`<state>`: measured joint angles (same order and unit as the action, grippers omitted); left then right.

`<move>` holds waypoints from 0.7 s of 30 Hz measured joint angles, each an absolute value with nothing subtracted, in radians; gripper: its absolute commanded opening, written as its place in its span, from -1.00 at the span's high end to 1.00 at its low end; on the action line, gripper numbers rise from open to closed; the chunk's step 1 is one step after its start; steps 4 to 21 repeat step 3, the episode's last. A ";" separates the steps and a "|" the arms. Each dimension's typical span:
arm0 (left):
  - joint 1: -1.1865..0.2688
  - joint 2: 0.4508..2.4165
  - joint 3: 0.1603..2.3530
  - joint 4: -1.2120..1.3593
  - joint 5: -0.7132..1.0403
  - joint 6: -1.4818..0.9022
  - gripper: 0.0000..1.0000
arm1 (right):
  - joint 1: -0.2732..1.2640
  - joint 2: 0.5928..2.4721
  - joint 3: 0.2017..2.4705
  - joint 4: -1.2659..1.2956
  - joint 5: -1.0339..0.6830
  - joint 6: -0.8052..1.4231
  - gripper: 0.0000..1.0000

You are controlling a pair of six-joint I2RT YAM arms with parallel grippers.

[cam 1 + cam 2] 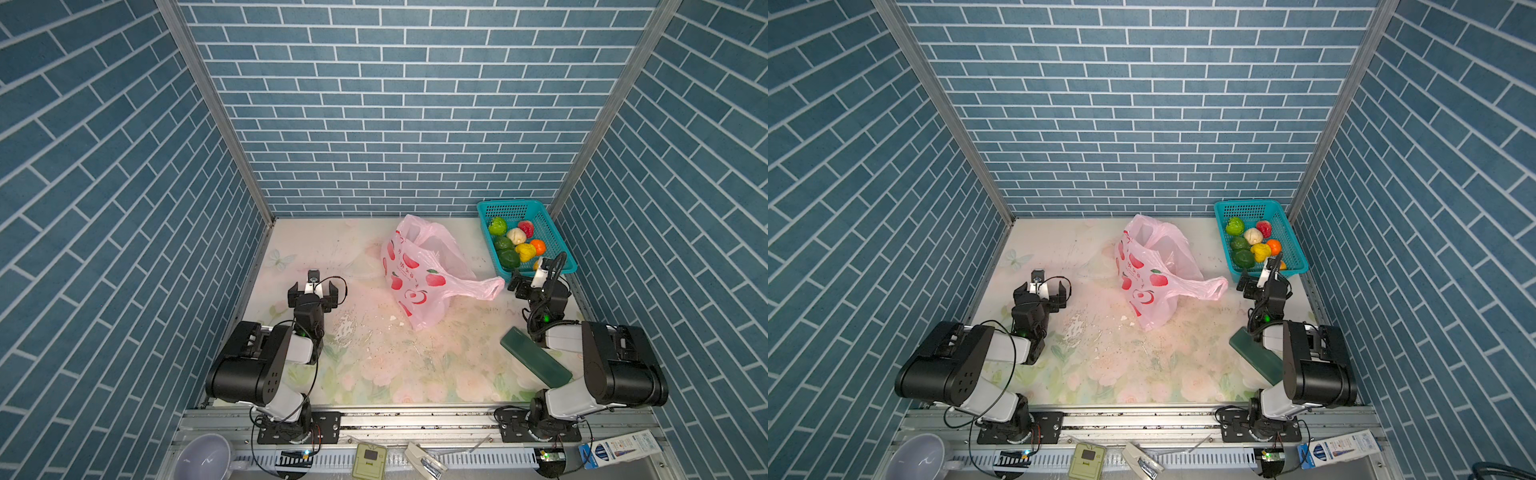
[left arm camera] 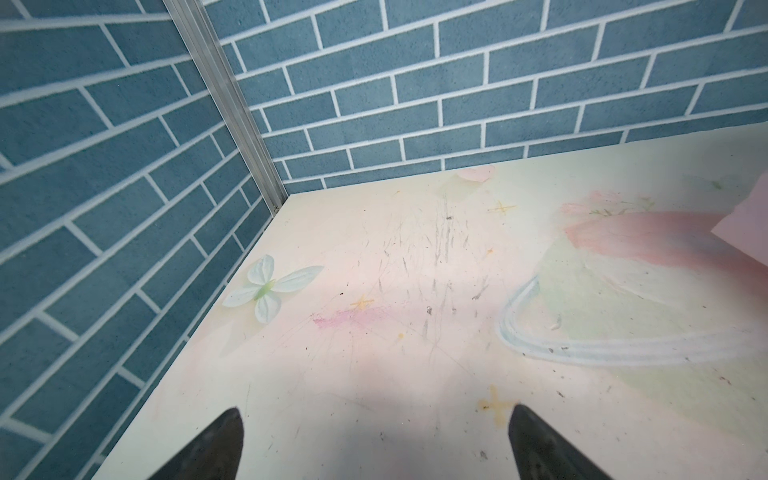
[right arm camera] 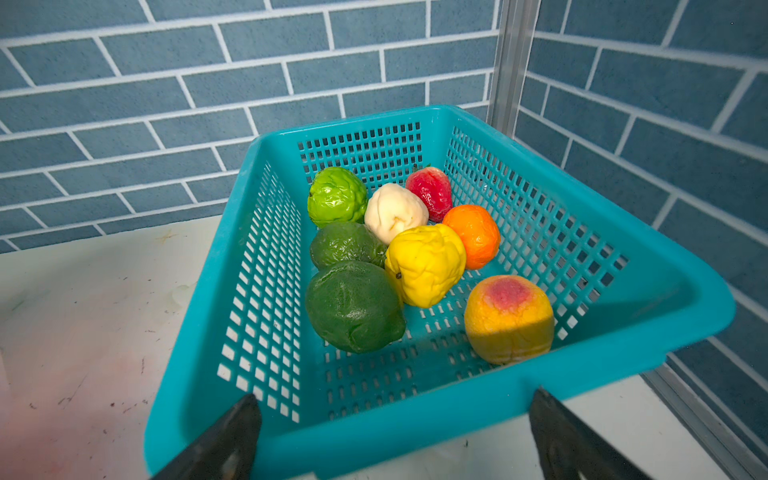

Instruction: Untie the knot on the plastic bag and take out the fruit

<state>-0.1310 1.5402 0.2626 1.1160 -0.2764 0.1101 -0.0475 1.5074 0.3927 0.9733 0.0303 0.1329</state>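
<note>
left gripper and right gripper rest spread wide and empty, eight fruit in the teal basket near the slack pink bag.

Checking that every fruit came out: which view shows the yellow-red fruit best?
The right wrist view: the yellow-red fruit lies whole and close in the basket. In both top views it is tiny and mostly hidden behind the right arm. The left wrist view does not show it.
</note>
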 measured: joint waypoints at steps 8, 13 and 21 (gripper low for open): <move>-0.131 1.540 0.262 1.117 -0.276 0.110 -0.99 | -0.047 1.507 0.393 0.973 0.030 0.133 -0.98; -0.131 1.540 0.262 1.117 -0.276 0.110 -0.99 | -0.047 1.507 0.393 0.973 0.030 0.133 -0.98; -0.131 1.540 0.262 1.117 -0.276 0.110 -0.99 | -0.047 1.507 0.393 0.973 0.030 0.133 -0.98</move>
